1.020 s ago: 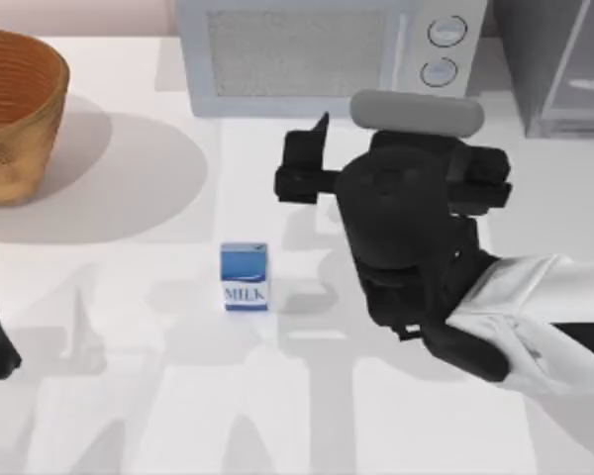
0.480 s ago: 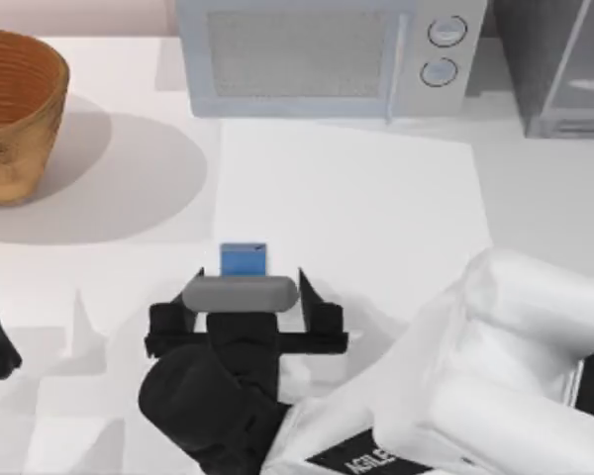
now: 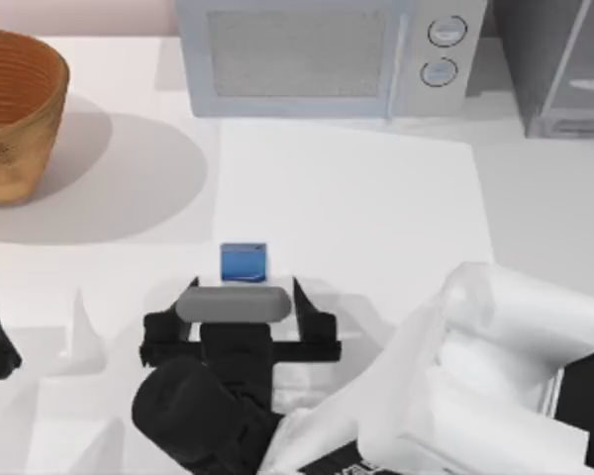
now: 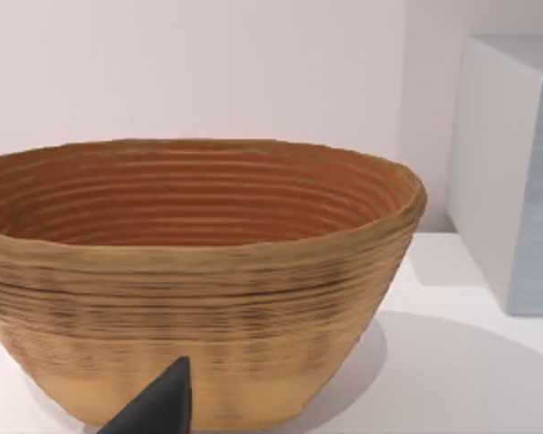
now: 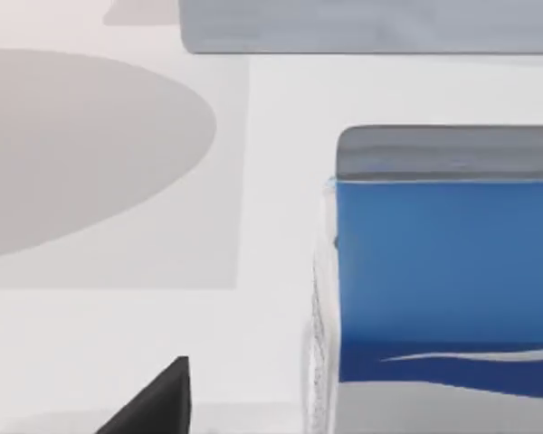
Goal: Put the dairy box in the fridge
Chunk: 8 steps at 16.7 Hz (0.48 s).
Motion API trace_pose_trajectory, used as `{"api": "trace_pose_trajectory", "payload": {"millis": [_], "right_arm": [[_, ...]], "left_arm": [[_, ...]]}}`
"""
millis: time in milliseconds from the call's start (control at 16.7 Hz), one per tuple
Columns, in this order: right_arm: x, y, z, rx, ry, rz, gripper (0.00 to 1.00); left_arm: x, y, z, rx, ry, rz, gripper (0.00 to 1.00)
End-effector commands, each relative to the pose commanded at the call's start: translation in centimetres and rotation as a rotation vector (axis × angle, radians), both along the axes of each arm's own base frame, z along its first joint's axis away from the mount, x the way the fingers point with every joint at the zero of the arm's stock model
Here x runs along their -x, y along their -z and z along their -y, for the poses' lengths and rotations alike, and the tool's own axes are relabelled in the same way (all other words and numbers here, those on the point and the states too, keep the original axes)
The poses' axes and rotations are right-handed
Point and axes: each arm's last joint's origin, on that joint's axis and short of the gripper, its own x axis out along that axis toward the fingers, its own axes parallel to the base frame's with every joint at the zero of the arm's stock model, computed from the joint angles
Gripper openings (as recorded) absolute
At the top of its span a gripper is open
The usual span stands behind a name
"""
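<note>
I am holding my right pincer [image 3: 242, 315] over the near middle of the table [image 3: 376, 218], its two dark fingers [image 3: 312, 315] spread wide apart, one at each side of the dairy box [image 3: 244, 261] and just nearer than it, with a grey bar across the pincer covering the box's lower front. The dairy box is standing upright on the table, its blue upper face showing just beyond that bar; from my right wrist it is filling the view close up [image 5: 448, 280], blue with a white band low on it. I cannot tell whether the fingers are touching the carton, but they are not pinching it. The fridge [image 3: 564, 64] is sitting at the far right corner, dark grey with a pale-framed glassy door, well apart from the box. The white microwave [image 3: 317, 54] with its two round knobs is standing along the far edge, left of the fridge. A woven basket [image 3: 15, 114] is resting at the far left, and my left wrist is looking straight at it [image 4: 199, 271]. My left arm is parked at the near left edge; I cannot tell how its pincer is set.
</note>
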Motion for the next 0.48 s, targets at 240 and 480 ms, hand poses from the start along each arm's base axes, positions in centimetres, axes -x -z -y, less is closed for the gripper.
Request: {"api": "trace_pose_trajectory", "payload": {"millis": [240,480], "right_arm": [[-1.9,0.5,-0.3,-0.001,-0.001,0.001,1.0],[-4.4,0.9,-0.1,-0.001,-0.001,0.001,1.0]], "left_arm": [[0.0,0.0,0.0,0.0,0.0,0.0,1.0],[0.0,0.0,0.0,0.0,0.0,0.0,1.0]]}}
